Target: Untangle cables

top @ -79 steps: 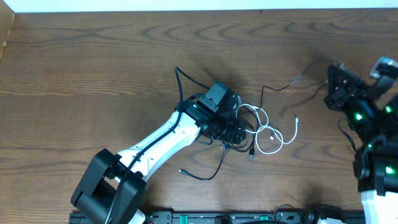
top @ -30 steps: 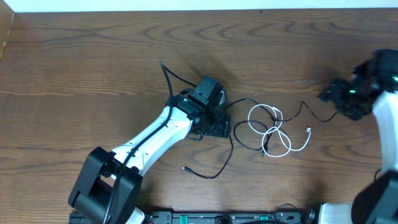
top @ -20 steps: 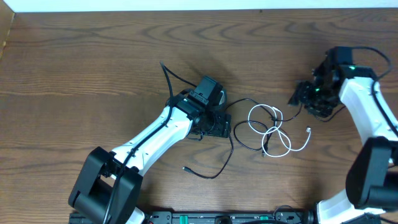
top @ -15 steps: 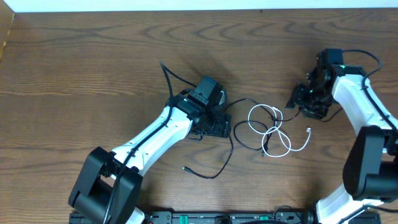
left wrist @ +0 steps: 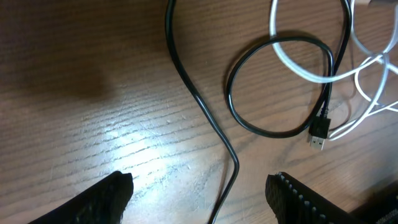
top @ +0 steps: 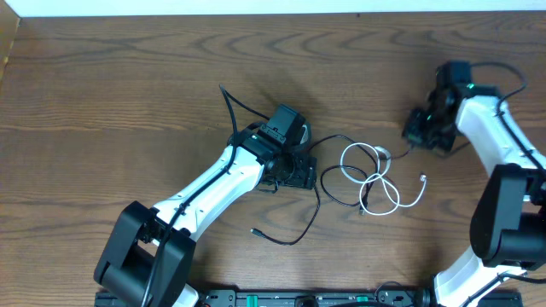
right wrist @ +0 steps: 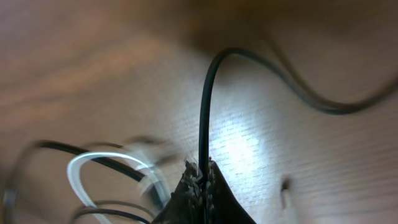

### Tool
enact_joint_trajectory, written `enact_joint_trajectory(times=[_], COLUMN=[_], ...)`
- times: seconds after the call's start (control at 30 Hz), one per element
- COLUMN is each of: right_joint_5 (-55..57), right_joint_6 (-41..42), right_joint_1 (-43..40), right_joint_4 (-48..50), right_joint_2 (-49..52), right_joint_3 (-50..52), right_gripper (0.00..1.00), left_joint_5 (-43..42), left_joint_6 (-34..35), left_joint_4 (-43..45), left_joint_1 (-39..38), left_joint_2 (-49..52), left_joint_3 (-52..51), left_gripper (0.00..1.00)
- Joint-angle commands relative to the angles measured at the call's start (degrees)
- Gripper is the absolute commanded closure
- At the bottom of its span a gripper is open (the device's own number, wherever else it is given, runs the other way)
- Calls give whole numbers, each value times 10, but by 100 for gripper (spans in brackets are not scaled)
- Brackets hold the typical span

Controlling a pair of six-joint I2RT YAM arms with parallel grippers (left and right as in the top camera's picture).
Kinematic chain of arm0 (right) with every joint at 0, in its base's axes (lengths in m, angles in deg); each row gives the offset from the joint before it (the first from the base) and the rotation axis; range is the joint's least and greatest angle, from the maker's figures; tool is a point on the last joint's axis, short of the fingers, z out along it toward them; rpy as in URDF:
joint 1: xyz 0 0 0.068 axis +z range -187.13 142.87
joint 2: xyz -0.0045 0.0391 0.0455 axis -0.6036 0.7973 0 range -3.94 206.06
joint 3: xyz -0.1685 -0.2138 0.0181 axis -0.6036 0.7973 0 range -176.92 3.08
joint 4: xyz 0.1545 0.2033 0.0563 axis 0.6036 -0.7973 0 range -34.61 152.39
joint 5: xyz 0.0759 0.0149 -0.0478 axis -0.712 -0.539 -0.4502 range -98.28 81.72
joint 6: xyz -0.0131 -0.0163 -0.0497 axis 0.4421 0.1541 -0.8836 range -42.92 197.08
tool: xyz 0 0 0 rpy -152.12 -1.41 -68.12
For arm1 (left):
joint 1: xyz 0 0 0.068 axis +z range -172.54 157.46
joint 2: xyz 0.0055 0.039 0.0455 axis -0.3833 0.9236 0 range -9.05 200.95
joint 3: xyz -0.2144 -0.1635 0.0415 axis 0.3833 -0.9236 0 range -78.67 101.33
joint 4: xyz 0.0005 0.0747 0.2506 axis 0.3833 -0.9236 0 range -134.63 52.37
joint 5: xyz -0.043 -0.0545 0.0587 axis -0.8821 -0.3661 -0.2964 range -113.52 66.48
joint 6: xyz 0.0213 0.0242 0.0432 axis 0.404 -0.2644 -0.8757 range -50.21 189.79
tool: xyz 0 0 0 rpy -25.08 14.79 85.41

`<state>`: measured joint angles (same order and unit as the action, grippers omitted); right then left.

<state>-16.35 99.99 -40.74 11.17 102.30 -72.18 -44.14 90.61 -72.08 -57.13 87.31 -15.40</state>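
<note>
The white cable (top: 397, 198) lies in two loops on the table right of centre, crossed by the thin black cable (top: 317, 200). The black cable runs from a loose plug at the lower left, to a USB plug at the loops. My right gripper is shut on another black cable (right wrist: 204, 112), as the right wrist view (right wrist: 202, 183) shows. My left gripper (top: 299, 175) is open just left of the loops. In the left wrist view its fingers (left wrist: 199, 199) straddle the black cable (left wrist: 211, 124) without touching it. The white cable (left wrist: 298, 65) and a black plug (left wrist: 319, 132) lie beyond.
The brown wooden table (top: 128, 85) carries nothing else. A thicker black arm wire (top: 229, 102) sticks up behind my left wrist. A white wall edge (top: 171, 8) runs along the far side.
My right arm swung in from the far right, shut on the other black cable's end and drew it slightly up and right. My left gripper backed off the tangle earlier and has since stayed still.
</note>
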Motion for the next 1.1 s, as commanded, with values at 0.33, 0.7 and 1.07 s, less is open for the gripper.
enact_joint_trajectory(times=[0.33, 0.7, 1.07], right_joint_5=[189, 147, -102], right_joint_6=[-74, -71, -178], right_joint_1=[-137, -187, -119], right_joint_4=[-14, -64, -212], right_joint_2=[-102, -100, -100], right_joint_3=[-244, -240, -201], right_gripper=[99, 28, 23], left_joint_5=[8, 8, 8], left_joint_6=[-1, -1, -1], left_joint_4=[-2, -2, -3], left_joint_1=[3, 3, 3], left_joint_2=[1, 1, 1], left_joint_3=[2, 2, 2], left_gripper=[27, 27, 27])
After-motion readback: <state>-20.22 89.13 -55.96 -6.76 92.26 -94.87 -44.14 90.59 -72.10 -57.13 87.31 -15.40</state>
